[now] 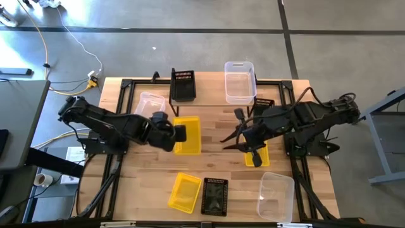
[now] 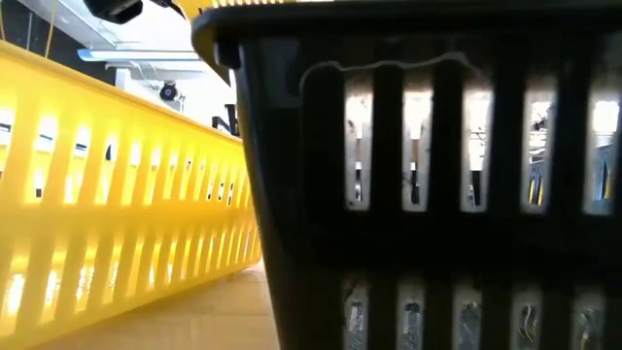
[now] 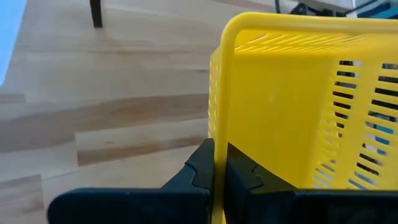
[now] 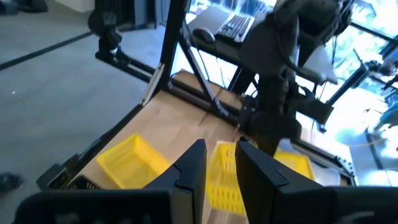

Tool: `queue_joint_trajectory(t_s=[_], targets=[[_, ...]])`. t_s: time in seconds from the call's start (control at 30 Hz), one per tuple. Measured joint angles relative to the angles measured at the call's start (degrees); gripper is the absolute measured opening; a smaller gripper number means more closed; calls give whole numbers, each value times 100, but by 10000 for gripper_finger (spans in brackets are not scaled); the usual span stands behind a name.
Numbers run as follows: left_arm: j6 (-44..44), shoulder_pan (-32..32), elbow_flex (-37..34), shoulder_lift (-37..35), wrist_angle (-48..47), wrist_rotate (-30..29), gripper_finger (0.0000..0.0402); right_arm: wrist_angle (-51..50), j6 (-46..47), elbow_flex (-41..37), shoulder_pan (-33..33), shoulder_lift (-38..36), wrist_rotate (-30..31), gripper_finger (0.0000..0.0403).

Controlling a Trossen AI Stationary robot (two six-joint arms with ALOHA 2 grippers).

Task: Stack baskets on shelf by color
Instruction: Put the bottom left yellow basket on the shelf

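Note:
My left gripper (image 1: 180, 133) is shut on a yellow basket (image 1: 188, 135) near the table's middle. My right gripper (image 1: 231, 133) hangs open to the right of that basket, holding nothing, above another yellow basket (image 1: 258, 156). A black basket (image 1: 183, 85) and a clear basket (image 1: 240, 81) stand on the shelf (image 1: 209, 95) at the far edge. Another clear basket (image 1: 149, 104) and a black one (image 1: 265, 104) sit on the table near the shelf. A yellow (image 1: 185, 192), a black (image 1: 214, 197) and a clear basket (image 1: 276, 197) lie along the near edge. My left gripper pinches the yellow basket's side wall at its rim (image 3: 219, 152), one finger (image 3: 241, 177) inside the basket and one (image 3: 200, 168) outside. It comes at the basket from the table's left. The basket's bottom is clear of the table.
In the low view a yellow basket (image 2: 117, 194) and a black basket (image 2: 437, 194) stand right at the camera and hide most of the table. Black frame rails (image 1: 123, 101) run along the tabletop's sides. Bare wood lies between the two grippers and the near row.

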Motion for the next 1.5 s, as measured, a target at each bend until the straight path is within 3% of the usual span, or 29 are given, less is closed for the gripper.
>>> queue_joint_trajectory(t_s=[0.33,1.0,1.17,1.5], targets=[[275,382,1,0,-134,262,0,230,111,0,-260,721,9,121],[13,468,-386,11,-303,642,0,507,-255,0,-118,2362,165,122],[15,468,-391,191,-298,818,0,966,-549,0,-10,2523,655,122],[124,468,-393,441,-228,970,0,1280,-319,0,-156,2567,542,122]])
